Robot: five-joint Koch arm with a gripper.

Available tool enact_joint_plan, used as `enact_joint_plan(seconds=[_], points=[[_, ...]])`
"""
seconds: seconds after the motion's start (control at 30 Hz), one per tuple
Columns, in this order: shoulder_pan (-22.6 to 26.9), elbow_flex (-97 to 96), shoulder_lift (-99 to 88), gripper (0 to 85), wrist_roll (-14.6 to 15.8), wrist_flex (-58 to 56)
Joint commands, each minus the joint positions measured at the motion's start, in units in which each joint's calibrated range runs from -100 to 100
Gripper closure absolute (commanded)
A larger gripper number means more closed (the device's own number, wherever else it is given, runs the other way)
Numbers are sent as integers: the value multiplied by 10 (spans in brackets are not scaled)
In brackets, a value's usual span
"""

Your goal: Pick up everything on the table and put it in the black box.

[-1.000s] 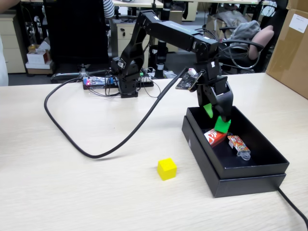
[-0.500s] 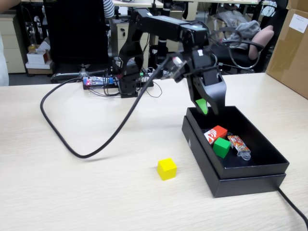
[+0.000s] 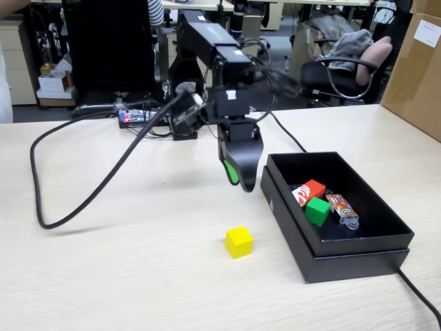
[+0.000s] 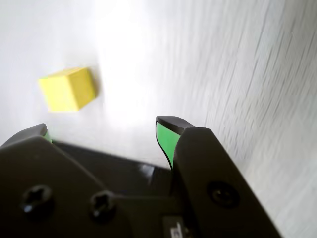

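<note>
Where office chairs [image 3: 348, 58] crowd behind, beige table [image 3: 138, 269], yellow cube [image 3: 239, 242]

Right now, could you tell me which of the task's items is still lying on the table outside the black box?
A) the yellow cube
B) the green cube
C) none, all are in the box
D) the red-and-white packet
A: the yellow cube sits on the bare table left of the black box in the fixed view, while the green cube and the red-and-white packet lie inside it.
</note>
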Motion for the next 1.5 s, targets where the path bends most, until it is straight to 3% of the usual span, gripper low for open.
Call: enact_joint_plan(seconds=[0.0,0.6,1.47], points=[[-7,-2,18,426,-12,83],[-19,165,211,427,-31,109],[-19,187,313,435,-39,106]])
